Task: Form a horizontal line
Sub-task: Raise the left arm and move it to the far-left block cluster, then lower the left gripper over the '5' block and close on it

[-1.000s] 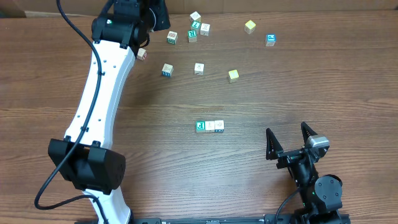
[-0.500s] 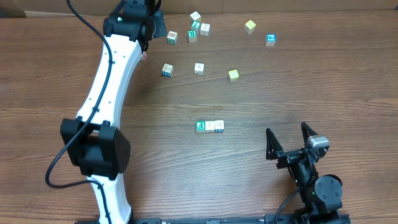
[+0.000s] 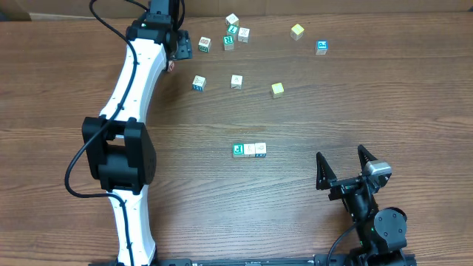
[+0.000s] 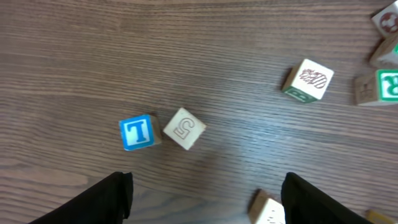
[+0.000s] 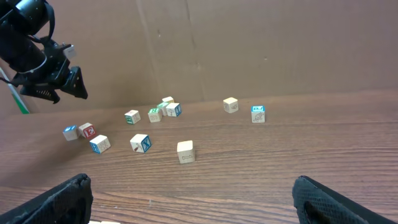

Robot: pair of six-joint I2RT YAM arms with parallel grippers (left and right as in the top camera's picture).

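The horizontal line [image 3: 249, 150] is a short row of pale cubes touching edge to edge at the table's middle, with a green-printed cube at its left end. My left gripper [image 3: 180, 46] hangs far from it at the back left, among loose cubes. In the left wrist view the left gripper [image 4: 205, 205] is open, its dark fingers [image 4: 106, 199] wide apart. A pale cube [image 4: 268, 210] lies on the table just inside the right finger. A blue T cube [image 4: 137, 132] and a cube marked 5 [image 4: 184, 129] lie ahead. My right gripper [image 3: 341, 157] rests open at the front right, holding nothing.
Loose cubes are scattered along the back: a cluster [image 3: 232, 33], a yellowish cube [image 3: 297, 31], a blue-printed one [image 3: 321, 47], and others nearer [image 3: 199, 83], [image 3: 236, 81], [image 3: 277, 89]. A reddish cube [image 3: 170, 65] lies beside the left arm. A brown wall closes off the back [image 5: 249, 43].
The left arm's elbow has swung right and toward the back. Its gripper has shifted down beside the back-left cubes and its jaws have spread. The row and the right arm have not moved.
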